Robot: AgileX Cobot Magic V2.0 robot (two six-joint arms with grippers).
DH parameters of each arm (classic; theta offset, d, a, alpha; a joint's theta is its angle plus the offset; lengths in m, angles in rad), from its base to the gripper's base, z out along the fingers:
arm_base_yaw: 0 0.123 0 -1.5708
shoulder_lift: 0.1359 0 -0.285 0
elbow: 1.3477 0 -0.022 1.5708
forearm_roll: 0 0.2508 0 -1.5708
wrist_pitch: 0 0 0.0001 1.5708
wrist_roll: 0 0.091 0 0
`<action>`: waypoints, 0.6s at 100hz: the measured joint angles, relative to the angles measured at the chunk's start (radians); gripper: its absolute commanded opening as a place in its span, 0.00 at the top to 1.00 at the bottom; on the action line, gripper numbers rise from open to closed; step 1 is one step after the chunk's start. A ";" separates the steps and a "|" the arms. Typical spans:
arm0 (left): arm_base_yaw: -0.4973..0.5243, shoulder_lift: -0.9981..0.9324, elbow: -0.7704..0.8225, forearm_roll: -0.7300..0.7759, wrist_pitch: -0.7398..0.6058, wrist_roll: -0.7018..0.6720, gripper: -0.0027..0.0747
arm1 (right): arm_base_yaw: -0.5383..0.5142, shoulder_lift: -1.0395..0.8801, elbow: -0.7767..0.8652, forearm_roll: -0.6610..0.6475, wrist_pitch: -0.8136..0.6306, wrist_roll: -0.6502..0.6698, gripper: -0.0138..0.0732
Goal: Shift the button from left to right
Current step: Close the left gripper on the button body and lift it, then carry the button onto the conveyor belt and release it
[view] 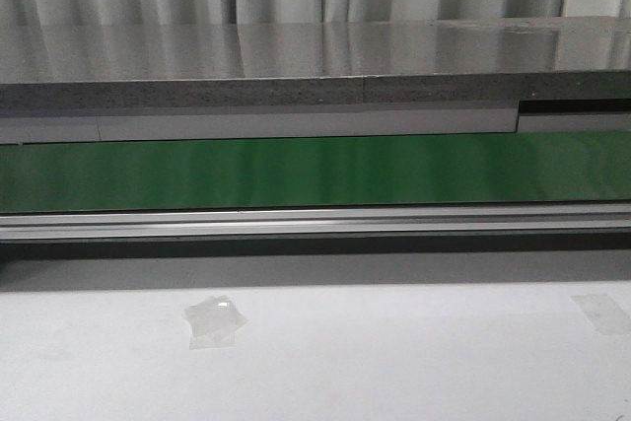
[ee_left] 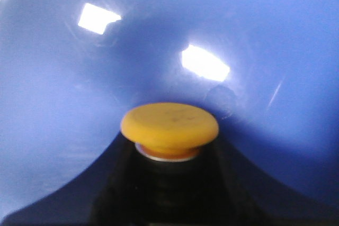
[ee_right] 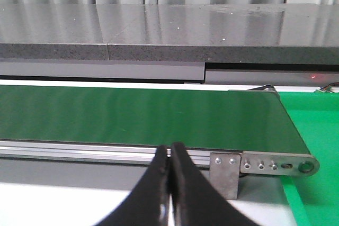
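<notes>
The button (ee_left: 169, 125) is low in the middle of the left wrist view: a round yellow-orange cap over a silver ring and a black body. My left gripper (ee_left: 169, 158) is shut on that black body, its dark fingers (ee_left: 103, 189) flanking it on both sides, with a glossy blue surface (ee_left: 159, 41) close behind. In the right wrist view my right gripper (ee_right: 170, 150) is shut, its black fingertips pressed together with nothing between them, over the white table in front of the green conveyor belt (ee_right: 137, 112). The front view shows neither gripper nor the button.
The green belt (view: 315, 170) runs across the front view behind a silver rail (view: 315, 222), under a grey shelf (view: 296, 66). A clear plastic scrap (view: 215, 320) lies on the white table. The belt's right end has a metal bracket (ee_right: 228, 174) beside a green mat (ee_right: 312, 130).
</notes>
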State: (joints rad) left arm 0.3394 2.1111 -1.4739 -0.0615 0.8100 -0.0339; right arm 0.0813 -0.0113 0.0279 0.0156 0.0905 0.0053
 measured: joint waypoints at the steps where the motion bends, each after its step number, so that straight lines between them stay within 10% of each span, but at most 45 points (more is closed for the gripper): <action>1: 0.000 0.000 0.000 0.000 0.000 0.002 0.99 | 0.000 0.000 0.000 0.000 0.000 0.000 0.92; 60: -0.006 -0.201 -0.012 -0.019 0.077 0.046 0.99 | 0.000 0.000 0.000 0.000 0.000 0.000 0.92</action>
State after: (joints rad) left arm 0.3336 1.9105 -1.4861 -0.0804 0.8866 0.0119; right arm 0.0813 -0.0113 0.0279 0.0156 0.0905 0.0053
